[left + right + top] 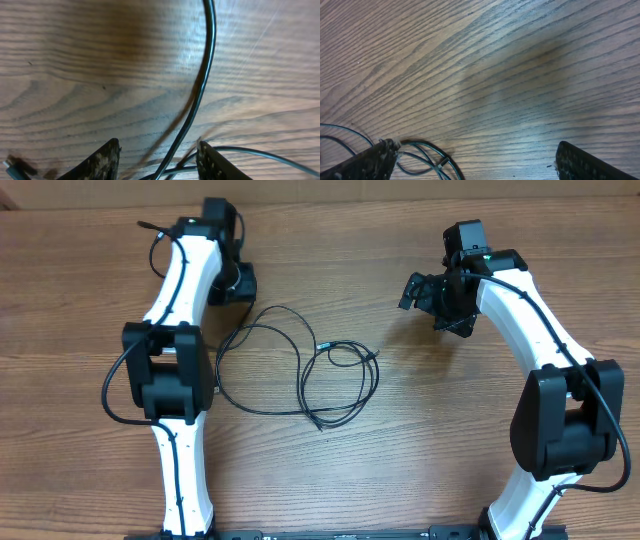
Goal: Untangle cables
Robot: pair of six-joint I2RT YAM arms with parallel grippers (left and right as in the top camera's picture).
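While the cables (308, 365) are lying in loose, overlapping loops at the middle of the overhead frame, the left fingers (107, 160) are hovering low over the bench (450, 440) at the upper left edge of that tangle. In the left wrist view they are standing partly spread at the bottom edge. One strand (204, 82) is running down from the top of the frame and passing through the gap between them. The gap is far wider than the cord, so they are pinching nothing.

Moving rightward in the overhead view, the loops are crossing one another at several spots just right of centre, with small plug ends poking out near the crossings.

At the upper right, the right fingers (367, 162) are gaping wide over bare wood, off to the side of the loops and gripping nothing. In the right wrist view a bit of cable is showing only at the lower left corner, beside one finger.

Judging by this, the job is looking barely begun. No cord is lying free of the others, and the crossings are all waiting to be pulled apart, probably starting with the strand the left fingers are straddling.
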